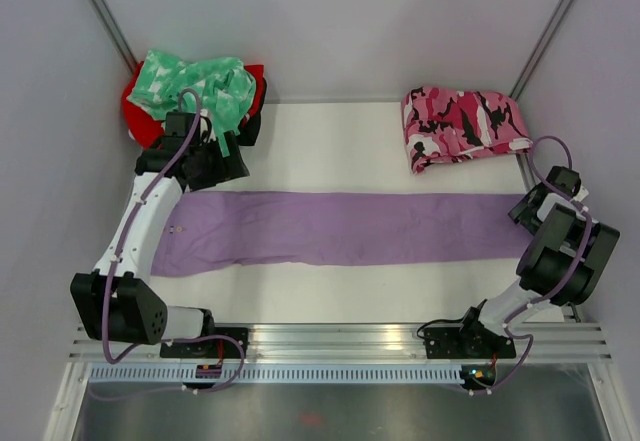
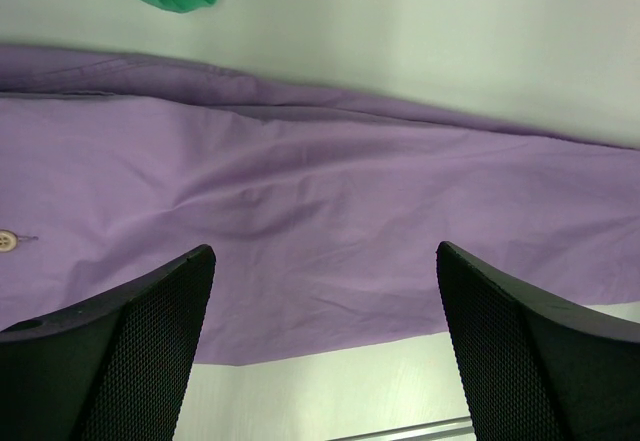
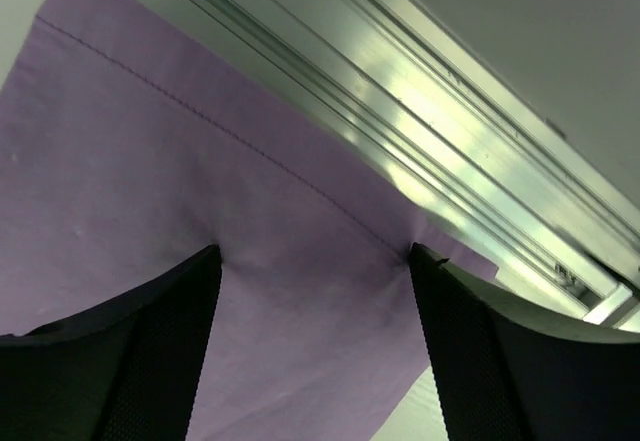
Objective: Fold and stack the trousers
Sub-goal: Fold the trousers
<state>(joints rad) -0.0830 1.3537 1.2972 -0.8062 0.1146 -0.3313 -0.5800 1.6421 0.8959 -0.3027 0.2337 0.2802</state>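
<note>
Lilac trousers lie flat and stretched full length across the white table, waist end at the left, leg ends at the right; a pale button shows near the waist. Over that end hangs the left gripper, jaws spread wide with nothing between them but the cloth below. The right gripper is at the hem end, jaws also wide, both fingertips pressed onto the purple cloth, which puckers at each tip; an aluminium rail runs just beside. A mint-green garment lies on a red one at the far left corner; a pink-black camouflage garment lies far right.
</note>
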